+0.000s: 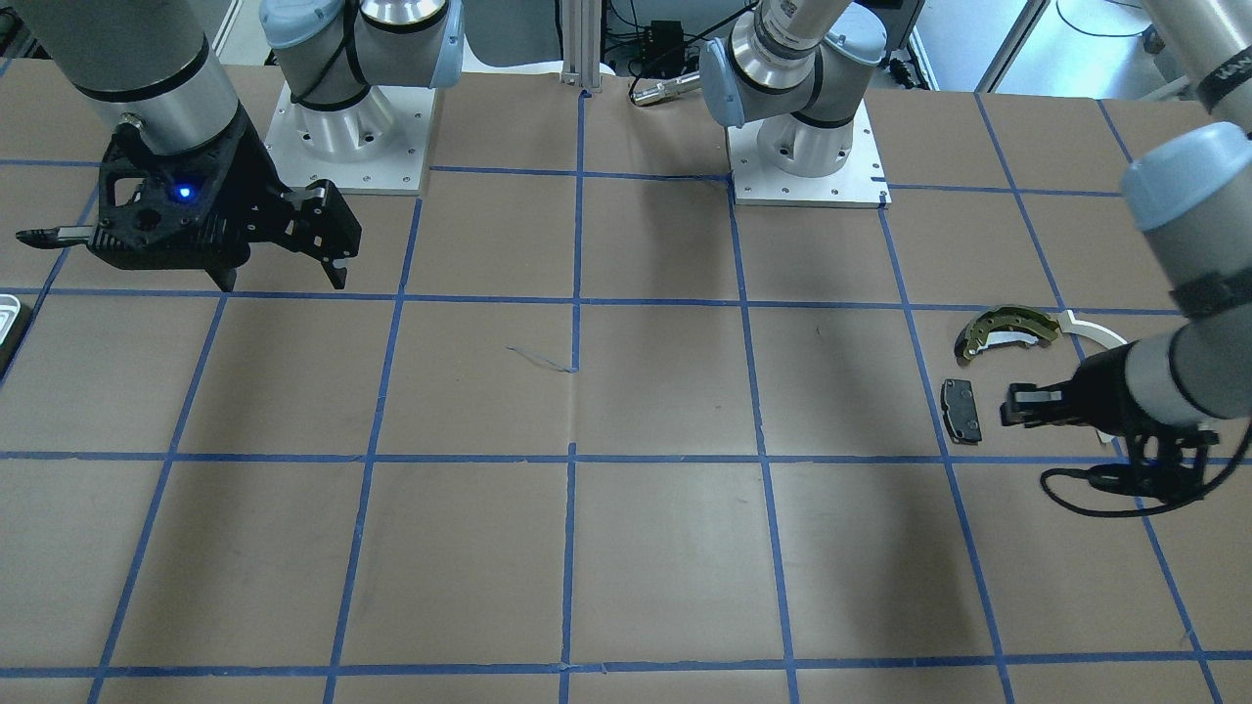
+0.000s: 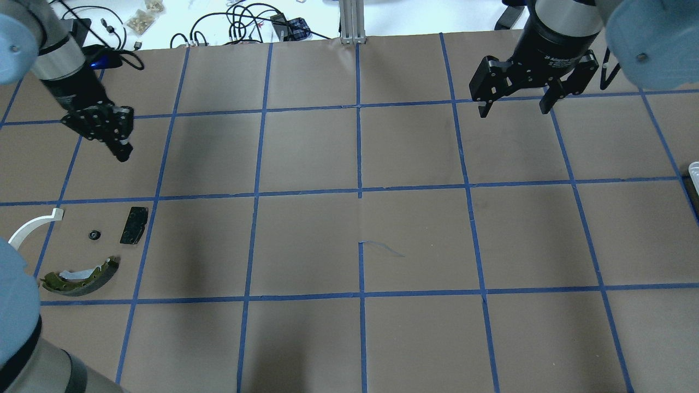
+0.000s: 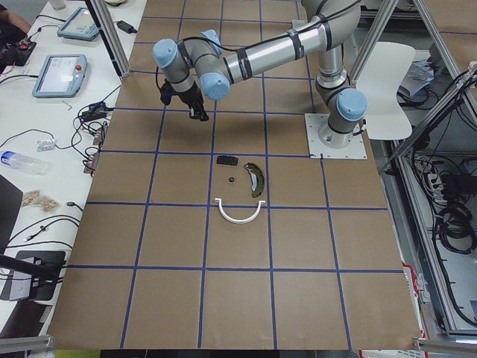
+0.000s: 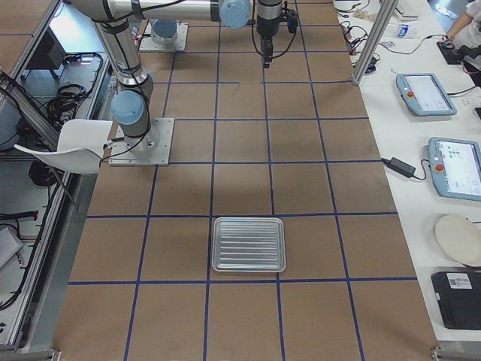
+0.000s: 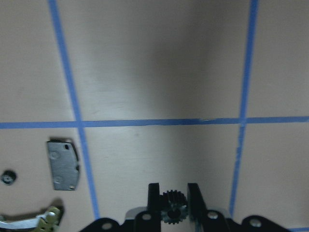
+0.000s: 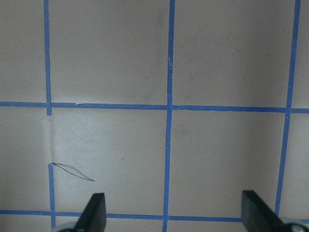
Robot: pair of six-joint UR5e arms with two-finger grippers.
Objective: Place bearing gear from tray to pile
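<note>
My left gripper (image 5: 174, 189) is shut on the small black bearing gear (image 5: 174, 208). It hovers over the table beside the pile, in the overhead view (image 2: 119, 147) just beyond the black pad (image 2: 134, 225). The pile holds the olive-and-black brake shoe (image 2: 82, 275), the white arc strip (image 2: 33, 226), the pad and a small black round part (image 2: 94, 235). My right gripper (image 2: 516, 109) is open and empty, high over the far right of the table. The tray (image 4: 248, 220) lies on the table's right end and looks empty; only its corner (image 2: 694, 169) shows overhead.
Brown paper with a blue tape grid covers the table (image 2: 360, 240). Both arm bases (image 1: 807, 161) stand at the robot's edge. Cables and small items (image 2: 240, 24) lie past the far edge, and operator tablets (image 4: 425, 94) sit on a side bench.
</note>
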